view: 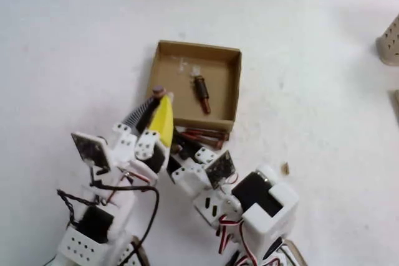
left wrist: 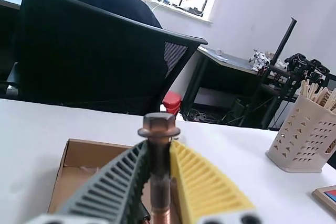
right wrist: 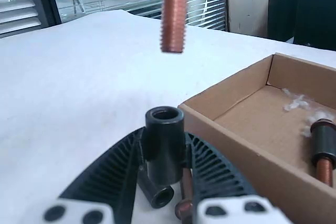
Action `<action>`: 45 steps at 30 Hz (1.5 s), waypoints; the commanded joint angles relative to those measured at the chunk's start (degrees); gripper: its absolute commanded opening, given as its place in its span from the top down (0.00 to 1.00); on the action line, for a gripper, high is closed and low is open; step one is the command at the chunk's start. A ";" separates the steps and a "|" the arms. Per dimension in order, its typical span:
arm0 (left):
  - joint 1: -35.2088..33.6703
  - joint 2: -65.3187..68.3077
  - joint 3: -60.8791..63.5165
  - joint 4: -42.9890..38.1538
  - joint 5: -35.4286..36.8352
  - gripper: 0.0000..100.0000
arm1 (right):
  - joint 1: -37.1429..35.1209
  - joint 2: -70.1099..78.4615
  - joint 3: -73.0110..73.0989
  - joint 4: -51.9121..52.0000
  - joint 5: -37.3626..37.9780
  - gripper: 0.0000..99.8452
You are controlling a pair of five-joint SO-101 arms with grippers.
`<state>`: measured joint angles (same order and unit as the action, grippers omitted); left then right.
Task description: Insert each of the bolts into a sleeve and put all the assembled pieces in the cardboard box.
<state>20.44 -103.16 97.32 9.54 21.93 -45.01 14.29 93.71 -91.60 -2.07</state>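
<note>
In the high view the cardboard box (view: 163, 60) sits at the middle of the white table (view: 75, 60). One assembled piece (view: 201, 93), a bolt already in its sleeve, lies on the box floor toward the right side.

The left gripper (view: 161, 99) comes up from the lower left of the frame. Its tip is over the box's lower-left corner. Its grey and yellow fingers (left wrist: 202, 182) are closed narrow on a copper bolt (left wrist: 158, 129). They clamp the shank and hold it upright, with the hex head above the fingertips.

The right gripper (view: 178, 148) comes in from the lower right. It sits just below the box's near wall, close beside the left gripper. Its black fingers (right wrist: 113, 169) are closed on a black sleeve (right wrist: 164, 145), which stands upright with its open bore facing up. In the right wrist view the threaded end of the bolt hangs over the sleeve. It is clear of the sleeve and slightly off from the bore.

Loose bolts (view: 202, 135) lie on the table against the outside of the box's near wall. Beneath the right gripper a spare sleeve (right wrist: 156, 195) lies on its side.

A small brown bit (view: 285, 167) lies on the table right of centre; what it is cannot be told. A beige pen holder (view: 389, 43) stands at the right edge.
</note>
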 commanded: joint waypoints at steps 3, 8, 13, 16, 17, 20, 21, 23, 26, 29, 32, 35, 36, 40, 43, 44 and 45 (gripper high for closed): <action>-2.59 -0.48 -0.35 -8.18 -3.60 0.98 | 0.57 -0.04 -0.26 -1.01 -0.44 0.98; -3.12 10.77 0.00 -18.29 -4.57 0.98 | 0.66 -0.04 -0.44 -1.01 -0.44 0.98; -2.95 20.00 0.00 -27.96 -2.64 0.98 | 1.27 -0.04 -0.53 -1.01 -0.44 0.98; -3.03 20.35 0.00 -27.69 -2.02 0.98 | 2.68 -0.04 -1.41 -1.01 -0.44 0.98; -3.03 20.44 0.00 -27.69 -1.93 0.98 | 3.12 -0.04 -1.76 -1.01 -0.44 0.98; -2.77 20.88 0.00 -26.73 -1.76 0.98 | 3.12 -0.04 -2.02 -1.01 -0.44 0.98; -2.59 20.88 0.00 -26.02 -1.76 0.98 | 3.12 -0.04 -2.20 -1.01 -0.44 0.98; -2.59 20.88 0.00 -25.41 -1.76 0.98 | 3.21 -0.04 -2.99 -1.01 -0.44 0.98; -2.59 20.88 0.00 -25.32 -1.76 0.98 | 4.44 -0.04 -4.57 -1.01 -0.44 0.98; -2.59 20.88 0.00 -25.32 -1.67 0.98 | 5.41 -0.04 -6.59 -0.13 -0.44 0.98; -2.59 20.97 0.00 -25.32 -1.67 0.98 | 5.67 -0.04 -9.14 3.56 -0.44 0.98; -2.59 20.97 0.00 -25.32 -1.67 0.98 | 5.67 -0.13 -10.11 4.26 -0.35 0.98; -2.59 20.97 0.00 -25.32 -1.67 0.98 | 5.67 -0.13 -10.11 4.26 -0.26 0.98; -2.59 20.97 0.00 -25.32 -1.67 0.98 | 5.49 -0.75 -10.11 4.09 -0.18 0.98; -2.59 20.97 0.00 -25.32 -1.67 0.98 | 5.58 -0.75 -9.32 0.22 -0.09 0.98; -2.68 20.97 0.00 -25.32 -1.76 0.98 | 5.41 -0.75 -8.53 -1.54 -0.09 0.98; -2.86 21.05 0.00 -25.49 -1.76 0.98 | 5.05 -0.75 -7.82 -2.77 -0.09 0.98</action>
<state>17.63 -82.42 97.58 -15.69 19.47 -40.18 14.37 85.45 -90.29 -2.07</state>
